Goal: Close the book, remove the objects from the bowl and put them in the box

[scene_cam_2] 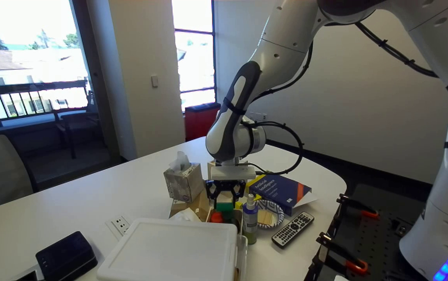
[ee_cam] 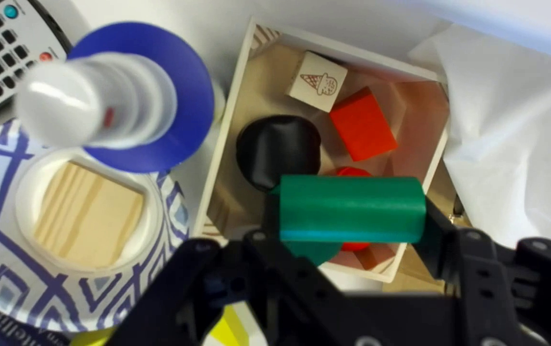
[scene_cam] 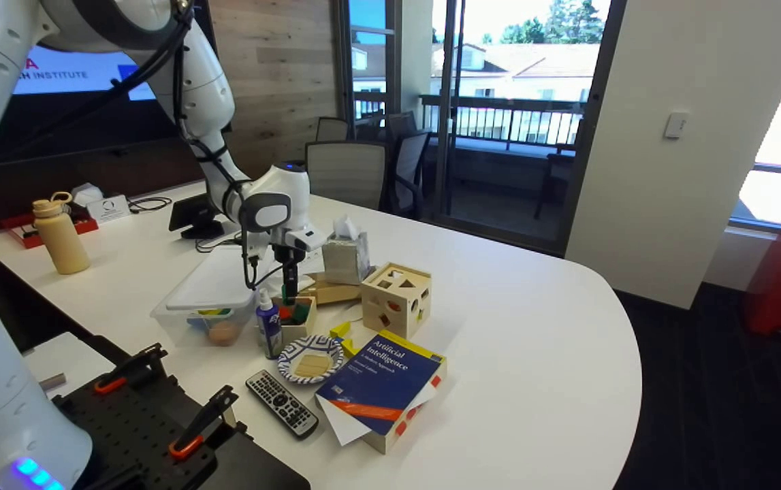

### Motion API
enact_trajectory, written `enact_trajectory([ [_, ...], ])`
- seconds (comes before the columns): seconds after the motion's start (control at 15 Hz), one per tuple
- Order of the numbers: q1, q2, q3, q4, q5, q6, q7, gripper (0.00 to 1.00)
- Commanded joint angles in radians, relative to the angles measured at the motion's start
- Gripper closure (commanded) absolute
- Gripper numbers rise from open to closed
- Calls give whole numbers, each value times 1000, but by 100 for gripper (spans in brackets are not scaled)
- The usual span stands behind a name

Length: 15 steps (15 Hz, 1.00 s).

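Observation:
The book (scene_cam: 387, 381) lies closed, blue cover up, with a white sheet sticking out; it also shows in an exterior view (scene_cam_2: 276, 191). The patterned bowl (scene_cam: 284, 362) stands beside it and holds a striped wooden block (ee_cam: 88, 216). The open tan box (ee_cam: 268, 91) holds a white block, a red block, a black round piece, another red piece and a partly hidden green piece (ee_cam: 311, 251). My gripper (scene_cam_2: 225, 203) points down over the box, shut on a green cylinder-like piece (ee_cam: 352, 209), which is at or just above the box opening.
A blue spray bottle (scene_cam: 269, 327) stands close against the box, near the bowl. A remote (scene_cam: 281, 403), a lidded plastic bin (scene_cam_2: 169, 249), a holed wooden cube (scene_cam: 397, 299), a tissue box (scene_cam_2: 184, 183) and yellow pieces (scene_cam: 342, 333) lie around.

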Motion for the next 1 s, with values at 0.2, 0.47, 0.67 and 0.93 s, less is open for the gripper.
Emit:
enact_trajectory([
  [0.2,25,84,-16,108,-51,-80,29,58],
  [0.47,0,100,2,142,-49,-158,0,0],
  [0.67,-29,74,16,149,-42,-232,-32,0],
  [0.93,-12,-17,-24,104,-84,-258,-30,0],
])
